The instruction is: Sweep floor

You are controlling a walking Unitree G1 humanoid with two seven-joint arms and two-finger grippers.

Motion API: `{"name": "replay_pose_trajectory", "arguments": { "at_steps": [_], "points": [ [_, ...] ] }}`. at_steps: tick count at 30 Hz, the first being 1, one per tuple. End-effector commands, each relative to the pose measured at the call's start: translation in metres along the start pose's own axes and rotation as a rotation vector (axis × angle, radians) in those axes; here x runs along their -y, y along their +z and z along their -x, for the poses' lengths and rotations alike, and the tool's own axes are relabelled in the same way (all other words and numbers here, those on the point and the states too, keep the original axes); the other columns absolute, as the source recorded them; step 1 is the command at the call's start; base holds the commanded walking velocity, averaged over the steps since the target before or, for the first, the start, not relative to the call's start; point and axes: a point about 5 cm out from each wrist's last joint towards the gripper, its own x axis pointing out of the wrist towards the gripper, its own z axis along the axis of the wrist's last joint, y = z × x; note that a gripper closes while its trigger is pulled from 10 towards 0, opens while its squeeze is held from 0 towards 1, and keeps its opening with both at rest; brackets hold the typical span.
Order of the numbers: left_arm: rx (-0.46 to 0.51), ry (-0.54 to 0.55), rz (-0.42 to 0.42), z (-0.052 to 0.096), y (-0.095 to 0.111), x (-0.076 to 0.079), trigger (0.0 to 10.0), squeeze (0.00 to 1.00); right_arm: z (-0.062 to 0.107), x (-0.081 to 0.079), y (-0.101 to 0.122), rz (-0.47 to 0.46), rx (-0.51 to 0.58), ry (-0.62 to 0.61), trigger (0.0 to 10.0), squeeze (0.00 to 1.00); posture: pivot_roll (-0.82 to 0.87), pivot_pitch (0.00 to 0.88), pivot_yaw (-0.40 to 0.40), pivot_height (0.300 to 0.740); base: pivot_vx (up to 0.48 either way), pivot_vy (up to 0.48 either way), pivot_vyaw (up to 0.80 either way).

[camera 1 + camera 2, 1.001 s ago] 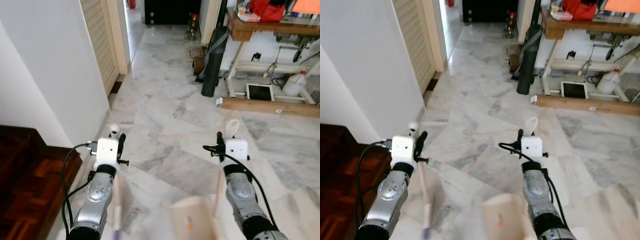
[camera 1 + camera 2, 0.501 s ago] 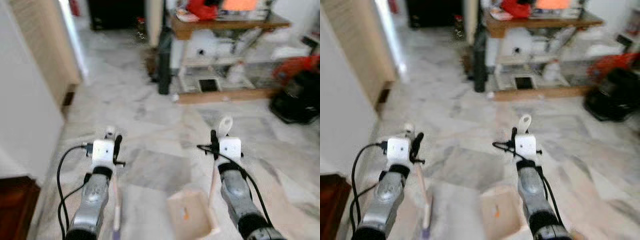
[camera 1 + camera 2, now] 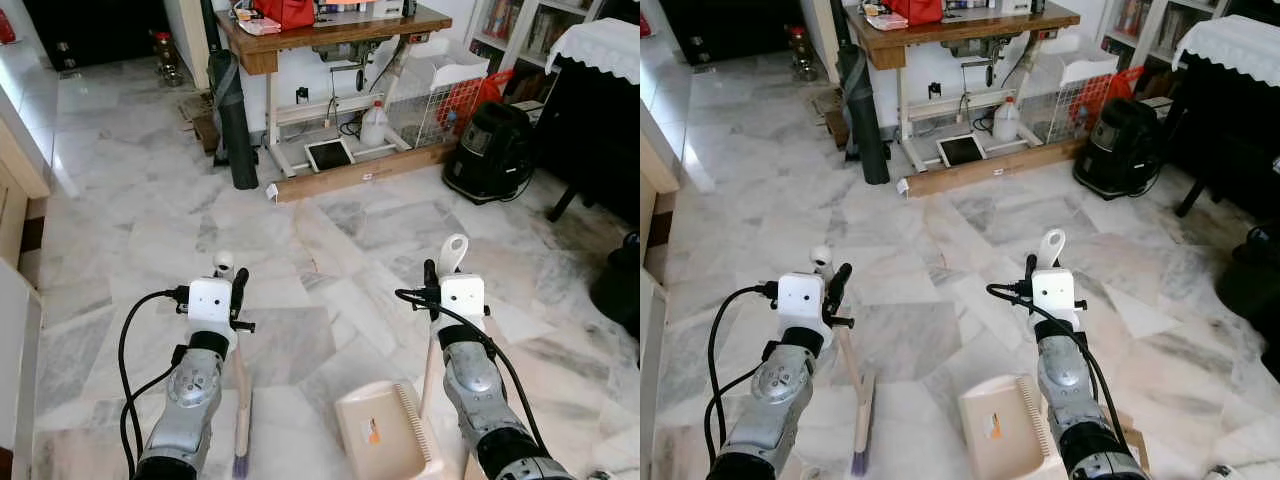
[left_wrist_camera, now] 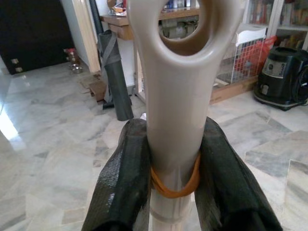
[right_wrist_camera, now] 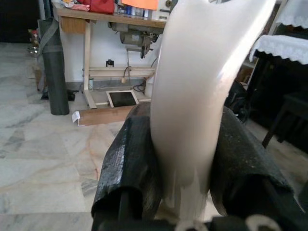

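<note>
While both tools are already in hand, the step now is a matter of bringing them to the floor together, and I judge it goes best if the left pincer keeps the broom tilted so its bristle end stays flat on the marble floor, drawing short strokes toward the mouth of the dustpan rather than past it. That pincer has its two black fingers closed tight on the broom's pale handle, with an orange rubber band wrapped round the handle just between them (a fair hint the grip is meant not to slip). The right pincer is likewise clamped on the dustpan's cream handle, whose looped end stands up above the fingers. The dustpan hangs below and behind the right pincer, close to the robot's body, its open tray cream with a ribbed comb edge and a small orange mark inside; the broom slants down below the left pincer, a slim pale wooden-looking stick ending in a narrow head with purplish bristles. The two lie near each other, apart, with bare floor between. Ahead of both pincers stand a wooden table with a sewing machine, a black vacuum cleaner and a rolled dark mat; the sweep should keep well short of those cables and legs.
</note>
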Motion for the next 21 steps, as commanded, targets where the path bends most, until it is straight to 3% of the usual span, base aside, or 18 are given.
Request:
{"name": "replay_pose_trajectory", "arguments": {
  "at_steps": [1,21],
  "points": [
    [0.044,0.011,-0.011,-0.0038,0.0089,-0.0048,10.0,0.00,-0.0050,-0.0026,0.0078,-0.005,0.031,0.003,10.0,0.00,0.14,0.000,0.003,0.740,0.000,0.000,-0.79],
    [0.046,0.010,-0.010,-0.0041,0.0092,-0.0053,10.0,0.00,-0.0049,-0.0027,0.0080,-0.007,0.033,-0.001,10.0,0.00,0.14,0.000,0.006,0.740,0.000,0.000,-0.79]
  ]
}}
